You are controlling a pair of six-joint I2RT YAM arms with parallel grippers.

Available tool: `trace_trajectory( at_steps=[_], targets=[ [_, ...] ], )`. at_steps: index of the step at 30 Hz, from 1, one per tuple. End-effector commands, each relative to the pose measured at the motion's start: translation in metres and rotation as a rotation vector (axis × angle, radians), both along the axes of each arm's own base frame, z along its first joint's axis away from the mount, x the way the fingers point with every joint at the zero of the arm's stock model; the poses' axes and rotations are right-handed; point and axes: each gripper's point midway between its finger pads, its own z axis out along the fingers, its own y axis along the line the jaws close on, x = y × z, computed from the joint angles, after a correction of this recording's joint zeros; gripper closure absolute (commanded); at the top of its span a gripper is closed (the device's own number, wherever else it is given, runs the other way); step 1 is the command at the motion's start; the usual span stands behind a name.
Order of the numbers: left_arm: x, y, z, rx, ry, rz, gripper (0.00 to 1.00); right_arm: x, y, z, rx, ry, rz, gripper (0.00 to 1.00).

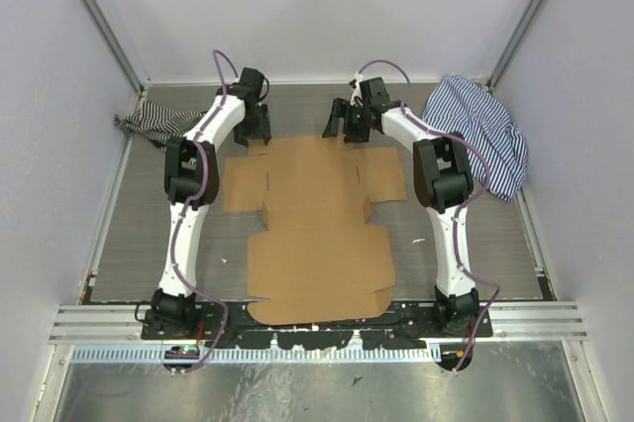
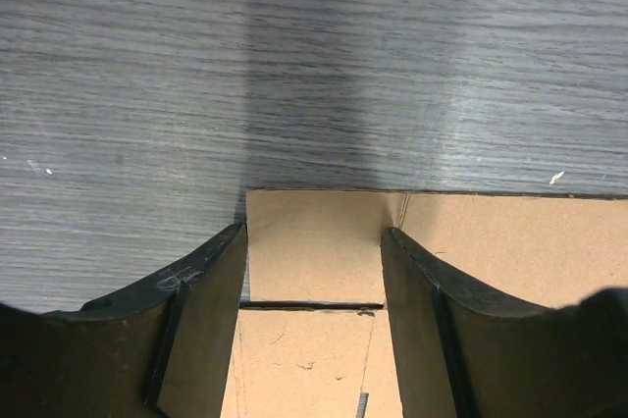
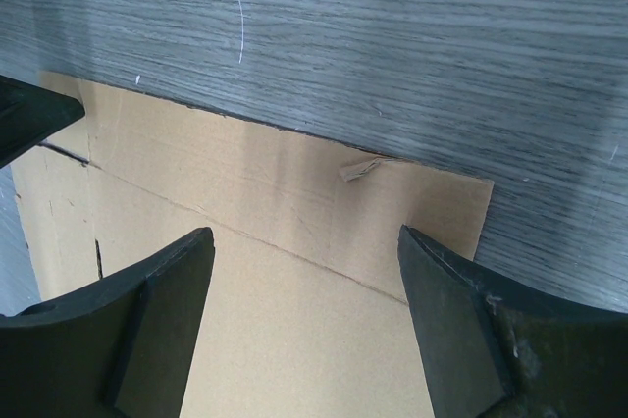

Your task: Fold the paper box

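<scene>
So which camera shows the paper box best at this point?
Top external: the whole paper box lies flat and unfolded, with almost its full outline visible. The left wrist view shows only one far-edge flap and a slit. The right wrist view shows only a strip along a far corner.

Both arms reach forward from their bases at the near edge, elbows raised and forearms angled inward toward each other. The left arm (image 1: 188,174) carries its wrist far forward, the left gripper (image 1: 260,131) pointing down — jaws parted, fingers (image 2: 196,310) gripping nothing. Opposite, the right arm (image 1: 441,179) mirrors the pose, the right gripper (image 1: 344,127) tipped downward with its jaws spread wide — likewise empty.
</scene>
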Motion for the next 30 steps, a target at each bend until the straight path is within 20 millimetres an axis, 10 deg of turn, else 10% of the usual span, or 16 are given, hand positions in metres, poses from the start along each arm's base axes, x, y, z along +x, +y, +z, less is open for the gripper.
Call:
trace_trajectory(
  at_steps=[1,30],
  targets=[
    [-0.063,0.002,-0.069,-0.001,0.289,-0.006,0.38,-0.031,-0.029,-0.078,-0.141,0.188,-0.034,0.18],
    [-0.04,-0.023,0.027,-0.118,0.111,-0.014,0.39,-0.034,-0.029,-0.095,-0.143,0.226,-0.042,0.18]
  ],
)
